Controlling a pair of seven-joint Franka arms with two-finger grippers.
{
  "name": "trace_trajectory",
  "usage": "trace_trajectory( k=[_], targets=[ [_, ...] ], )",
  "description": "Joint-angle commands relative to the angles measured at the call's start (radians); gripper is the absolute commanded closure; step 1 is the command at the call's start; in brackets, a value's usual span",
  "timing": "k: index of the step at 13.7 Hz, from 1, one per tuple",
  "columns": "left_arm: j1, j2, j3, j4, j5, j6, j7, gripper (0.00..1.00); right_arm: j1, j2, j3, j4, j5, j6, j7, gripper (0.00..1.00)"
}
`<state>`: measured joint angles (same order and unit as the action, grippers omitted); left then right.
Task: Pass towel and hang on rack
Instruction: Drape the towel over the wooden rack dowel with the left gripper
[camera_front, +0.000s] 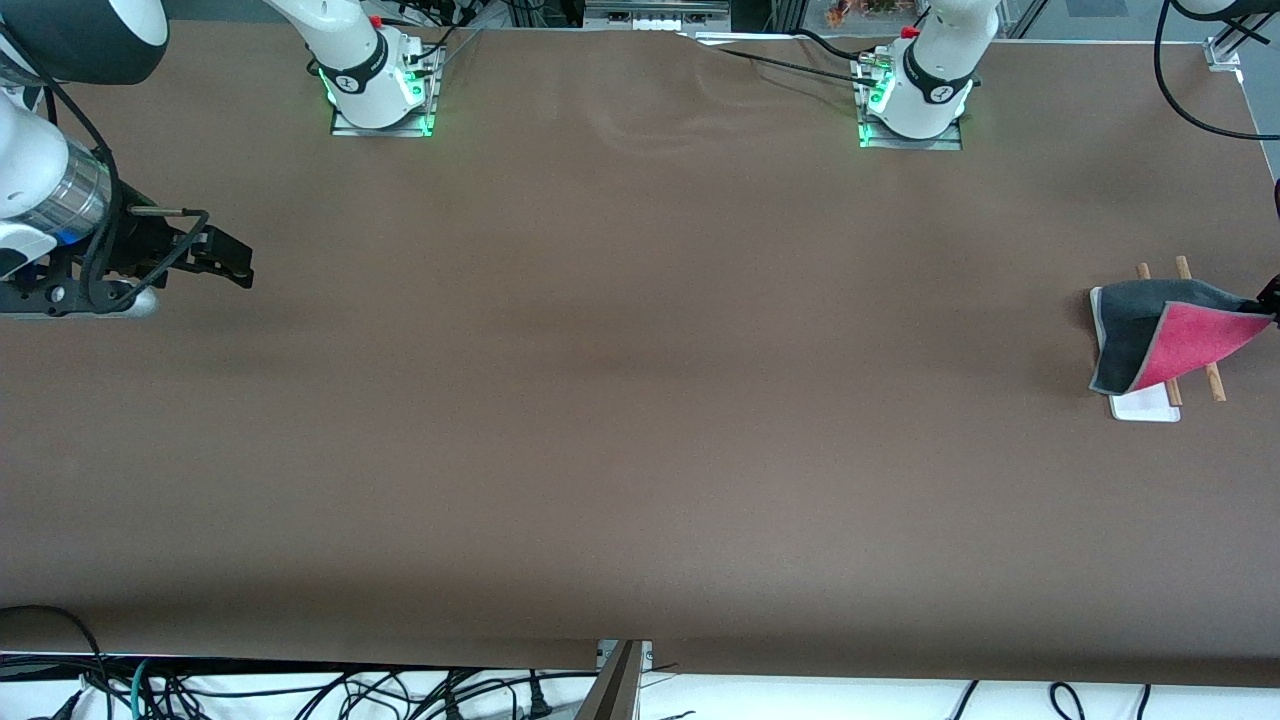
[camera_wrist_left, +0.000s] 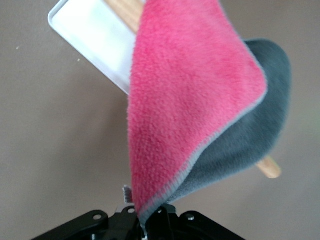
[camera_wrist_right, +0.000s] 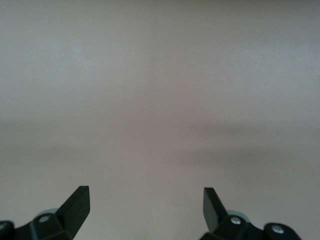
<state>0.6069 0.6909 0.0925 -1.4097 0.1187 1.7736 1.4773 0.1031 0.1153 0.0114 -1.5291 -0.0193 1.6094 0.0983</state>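
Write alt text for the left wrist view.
A towel, pink on one face and grey on the other, hangs from the left tool, which pinches one corner of it. It drapes over a rack with a white base and a wooden rod, standing on a brown table.

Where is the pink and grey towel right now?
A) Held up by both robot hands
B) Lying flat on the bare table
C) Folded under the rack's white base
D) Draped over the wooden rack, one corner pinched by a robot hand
D: the towel lies over the rack rods, and the left gripper fingers pinch its corner; the right gripper waits open, holding nothing.
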Motion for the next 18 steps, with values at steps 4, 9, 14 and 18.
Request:
trace_trajectory(
  k=[4, 9, 14, 18],
  targets=[
    [0.01, 0.039, -0.008, 0.028, 0.006, 0.018, 0.017, 0.97, 0.012, 0.004, 0.007, 0.021, -0.016, -0.003, -0.014, 0.0],
    [0.01, 0.044, -0.008, 0.029, -0.007, 0.018, 0.017, 0.0, 0.018, 0.004, 0.01, 0.029, -0.022, -0.017, -0.014, 0.0],
    [0.011, 0.03, -0.01, 0.034, -0.008, 0.017, 0.015, 0.0, 0.017, 0.004, 0.01, 0.029, -0.022, -0.02, -0.015, 0.0],
    [-0.004, -0.027, -0.022, 0.122, -0.01, -0.071, 0.005, 0.0, 0.018, 0.004, 0.012, 0.029, -0.022, -0.02, -0.015, 0.0]
  ],
)
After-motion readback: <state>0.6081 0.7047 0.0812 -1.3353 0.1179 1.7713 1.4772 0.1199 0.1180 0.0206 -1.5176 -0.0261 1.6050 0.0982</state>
